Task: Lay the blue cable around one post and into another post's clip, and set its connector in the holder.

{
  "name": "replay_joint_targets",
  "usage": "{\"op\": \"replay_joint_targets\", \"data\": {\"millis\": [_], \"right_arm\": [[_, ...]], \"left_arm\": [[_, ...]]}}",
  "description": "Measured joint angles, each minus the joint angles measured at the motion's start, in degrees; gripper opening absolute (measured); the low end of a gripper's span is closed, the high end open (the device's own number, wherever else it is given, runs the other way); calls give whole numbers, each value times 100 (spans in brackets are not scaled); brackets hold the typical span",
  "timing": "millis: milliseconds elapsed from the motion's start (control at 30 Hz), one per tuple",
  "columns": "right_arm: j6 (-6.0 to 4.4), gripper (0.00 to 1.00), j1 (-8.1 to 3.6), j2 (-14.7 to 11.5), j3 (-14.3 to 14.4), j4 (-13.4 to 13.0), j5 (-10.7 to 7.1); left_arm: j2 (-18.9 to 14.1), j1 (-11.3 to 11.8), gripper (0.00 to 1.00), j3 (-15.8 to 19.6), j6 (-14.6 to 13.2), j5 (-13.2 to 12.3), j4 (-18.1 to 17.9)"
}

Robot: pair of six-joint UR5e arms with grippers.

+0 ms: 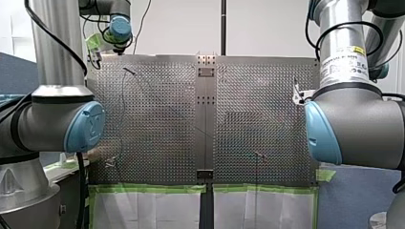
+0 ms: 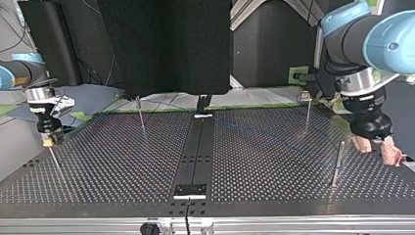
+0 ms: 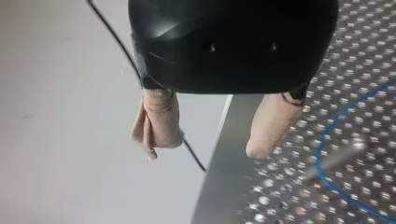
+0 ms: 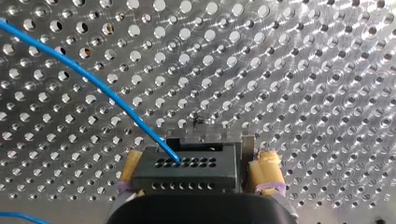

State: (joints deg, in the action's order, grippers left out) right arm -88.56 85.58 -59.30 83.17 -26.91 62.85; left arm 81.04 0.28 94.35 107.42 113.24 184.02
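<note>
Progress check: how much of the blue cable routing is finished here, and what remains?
Seemingly done: the blue cable bends around a post ahead of my left gripper, whose fingers are open and empty. In place: my right gripper is open around the connector, set down in its holder. Left: nothing that shows; the cable runs to another post's clip and the connector is seated.

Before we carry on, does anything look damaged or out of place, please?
The beige wrap on one finger of my left gripper is crumpled and hangs loose at its tip; the other's lies smooth.
</note>
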Motion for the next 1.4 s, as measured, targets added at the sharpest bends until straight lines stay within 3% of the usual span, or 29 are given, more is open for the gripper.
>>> {"op": "replay_joint_targets", "data": {"millis": [600, 1400], "right_arm": [[-5, 99, -11, 0, 0, -7, 0], [-5, 99, -10, 0, -1, 15, 0]], "left_arm": [[6, -4, 100, -1, -1051, 8, 1022], [4, -45, 100, 1, -2463, 5, 1095]]}}
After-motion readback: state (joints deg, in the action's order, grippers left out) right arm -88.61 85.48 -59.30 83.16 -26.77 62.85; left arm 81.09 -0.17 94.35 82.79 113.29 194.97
